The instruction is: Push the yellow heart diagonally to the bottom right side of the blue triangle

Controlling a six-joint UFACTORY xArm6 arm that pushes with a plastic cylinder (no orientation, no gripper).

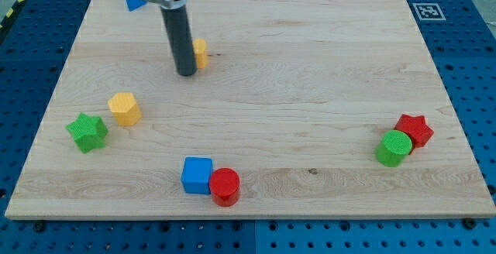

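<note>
The blue triangle (133, 1) lies at the view's top left of the wooden board, partly hidden by the arm. The yellow heart (200, 53) sits below and to the right of it, partly hidden behind my rod. My tip (186, 73) rests on the board right against the heart's left side.
A yellow hexagon (124, 108) and a green star (87, 132) lie at the view's left. A blue cube (197, 174) touches a red cylinder (225, 186) near the bottom edge. A green cylinder (394, 147) and a red star (414, 129) sit at the right.
</note>
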